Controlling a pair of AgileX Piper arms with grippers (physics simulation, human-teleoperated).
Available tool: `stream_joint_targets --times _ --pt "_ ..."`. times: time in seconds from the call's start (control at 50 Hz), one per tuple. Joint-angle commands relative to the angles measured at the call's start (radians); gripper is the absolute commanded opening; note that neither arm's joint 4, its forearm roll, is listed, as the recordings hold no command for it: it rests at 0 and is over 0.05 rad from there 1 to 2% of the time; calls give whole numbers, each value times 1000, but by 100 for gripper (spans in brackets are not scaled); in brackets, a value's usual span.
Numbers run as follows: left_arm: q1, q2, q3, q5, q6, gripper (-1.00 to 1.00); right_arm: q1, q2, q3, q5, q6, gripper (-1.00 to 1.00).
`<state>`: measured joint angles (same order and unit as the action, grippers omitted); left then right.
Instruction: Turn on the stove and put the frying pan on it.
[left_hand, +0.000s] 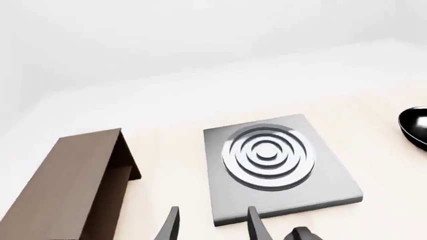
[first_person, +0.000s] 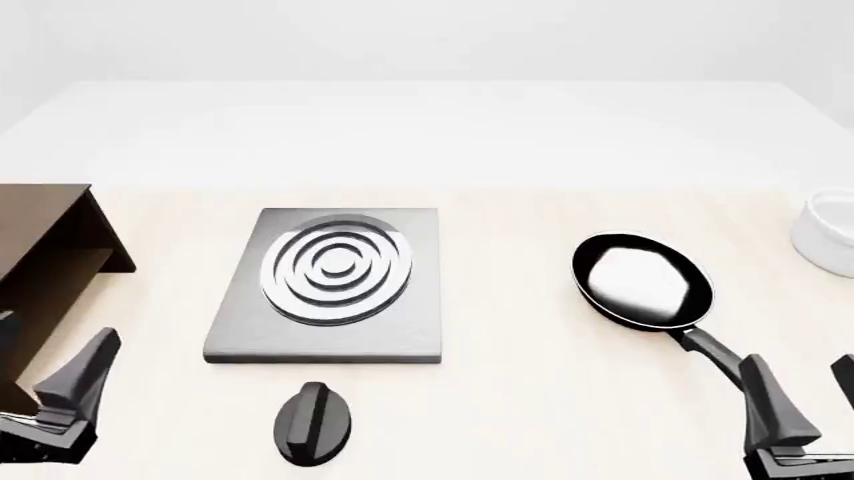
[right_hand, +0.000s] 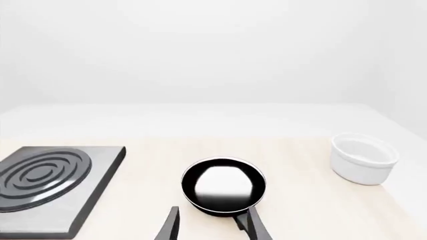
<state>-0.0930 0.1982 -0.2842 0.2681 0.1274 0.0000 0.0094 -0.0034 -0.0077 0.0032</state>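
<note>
Just ahead of right gripper (first_person: 805, 400): frying pan (first_person: 642, 281)

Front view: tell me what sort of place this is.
Likely a bare simulated kitchen tabletop: a stove with its knob, a frying pan and a white bowl sit on a pale table.

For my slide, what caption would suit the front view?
Two open grippers, left and right, wait near the table edge; stove, knob, pan, bowl and shelf lie ahead.
</note>
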Motion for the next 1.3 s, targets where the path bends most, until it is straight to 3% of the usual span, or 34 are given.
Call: stream_joint_targets --times 0.02,0.1,0.2,0.24,0.3,0.36,0.44,0.48,0.52,0.56,0.62,0.64,0.9,1.3 --pt "-60 196 -223 182 2 100 1 0 0 -5 11 100" --pt "-99 264 -303 255 -45 100 1 -1 0 -6 11 100" --pt "-133 306 -363 319 -37 100 1 -2 0 -6 18 100" --pt "-181 328 -384 356 -88 100 1 -2 1 -7 20 100" --pt "-204 338 -400 390 -41 100 2 0 1 -9 20 100" --pt "-279 351 -407 431 -78 100 2 0 1 -9 25 100" --pt "-272 333 -406 446 -17 100 2 1 0 -11 27 100" --pt "-338 339 -383 471 -49 100 3 2 0 -12 27 100" --pt "-325 323 -374 483 -12 100 3 3 -1 -14 27 100" --pt "-363 322 -362 500 -58 100 4 6 -1 -15 27 100" --pt "-330 302 -328 504 13 100 5 7 -1 -17 27 100" --pt "-356 303 -314 510 -15 100 6 2 -1 -13 26 100" --pt "-453 249 -226 534 -49 100 7 3 0 -12 18 100" --pt "-553 315 -63 370 -56 100 7 -7 0 -5 17 100"
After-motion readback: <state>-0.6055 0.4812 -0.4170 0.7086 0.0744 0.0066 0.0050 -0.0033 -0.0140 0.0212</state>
